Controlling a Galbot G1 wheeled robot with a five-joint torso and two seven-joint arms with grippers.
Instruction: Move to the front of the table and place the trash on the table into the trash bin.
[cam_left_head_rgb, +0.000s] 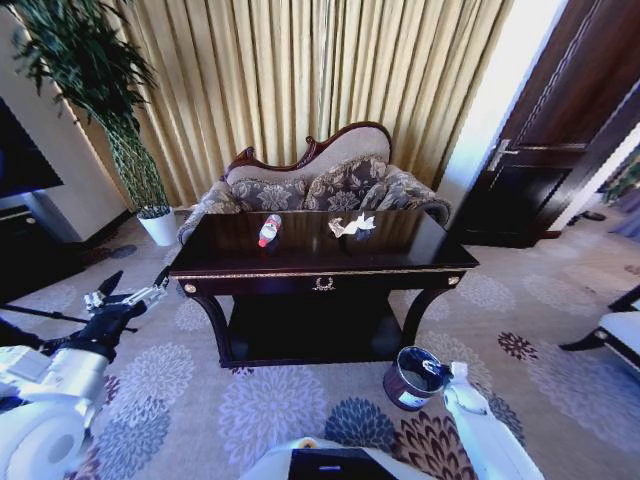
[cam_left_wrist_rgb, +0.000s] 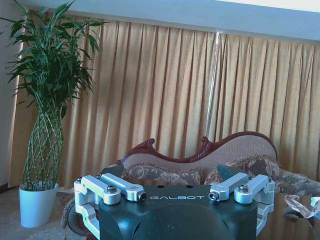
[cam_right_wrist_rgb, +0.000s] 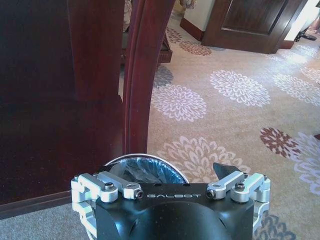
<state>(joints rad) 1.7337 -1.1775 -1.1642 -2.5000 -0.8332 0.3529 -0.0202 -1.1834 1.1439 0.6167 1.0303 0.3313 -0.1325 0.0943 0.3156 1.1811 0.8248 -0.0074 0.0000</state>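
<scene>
Facing table (cam_left_head_rgb: 320, 262), trash bin (cam_left_head_rgb: 411, 376) beside

The right gripper (cam_right_wrist_rgb: 175, 192) covers part of the trash bin (cam_right_wrist_rgb: 150, 167). The bottle (cam_left_head_rgb: 269, 230) label is too small to read. The paper wad (cam_left_wrist_rgb: 300, 206) is cut by the frame edge.

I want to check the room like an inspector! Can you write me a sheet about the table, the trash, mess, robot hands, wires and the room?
Surface: table, dark and glossy.
Job's things: bottle lying on the tabletop; paper wad to its right; trash bin on the carpet by the table's right leg.
Clutter: nothing seen.
Grippers: left gripper raised left of the table, jaws open; right gripper above the bin.
Cables: nothing seen.
Surroundings: sofa, curtains, potted plant, door.
</scene>
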